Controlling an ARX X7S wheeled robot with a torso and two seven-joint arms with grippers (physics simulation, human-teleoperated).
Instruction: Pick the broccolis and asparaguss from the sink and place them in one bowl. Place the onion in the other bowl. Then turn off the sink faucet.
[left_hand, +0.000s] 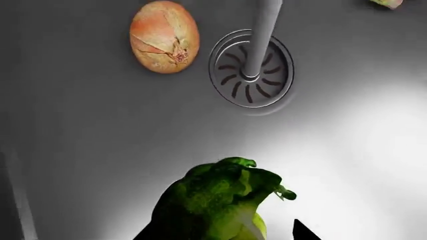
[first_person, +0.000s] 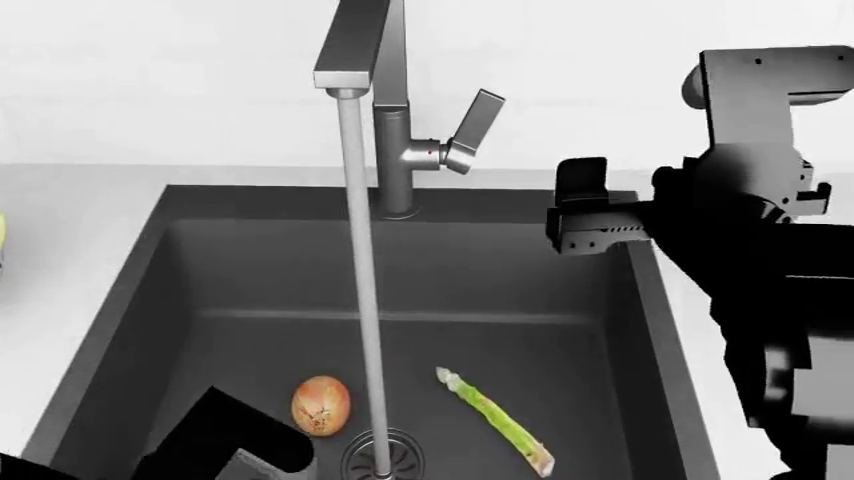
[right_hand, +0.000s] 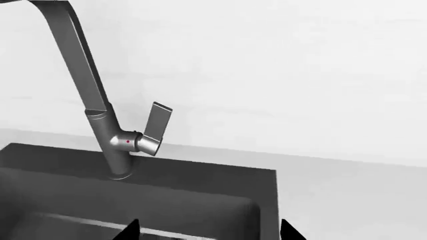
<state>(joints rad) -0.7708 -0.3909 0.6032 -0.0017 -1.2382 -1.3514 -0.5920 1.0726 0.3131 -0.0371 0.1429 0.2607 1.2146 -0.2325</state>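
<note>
Open around a broccoli (left_hand: 223, 202) — left gripper (left_hand: 267, 235) low over the sink (left_hand: 87, 140) floor, dark finger tips just visible at the floret's sides in the left wrist view, jaws not yet closed on the pale stem. Seen from the head view only as a black shape at the sink's near left corner (first_person: 227, 440), broccoli hidden there.

Lying beyond the broccoli on the basin floor: onion (left_hand: 164, 36), tan-orange, papery, just beside the round slotted drain (left_hand: 251, 68). Falling straight into that drain, a stream of water (left_hand: 261, 35). Peeking in at the far edge of the left wrist view, one end of the asparagus (left_hand: 388, 3); in the head view, lying diagonally on the other side of the drain from the onion, well apart from it.

Hovering high at the sink's back right corner — right gripper (first_person: 587, 215), level with the faucet (first_person: 387, 110) lever (first_person: 474, 130), near it but apart. Jaws spread, nothing between them, two dark tips at the frame edge in the right wrist view. Lever tilted up, small red dot on its hub.

Showing at far left of the head view, a sliver of something yellowish on the counter, too little to identify.
</note>
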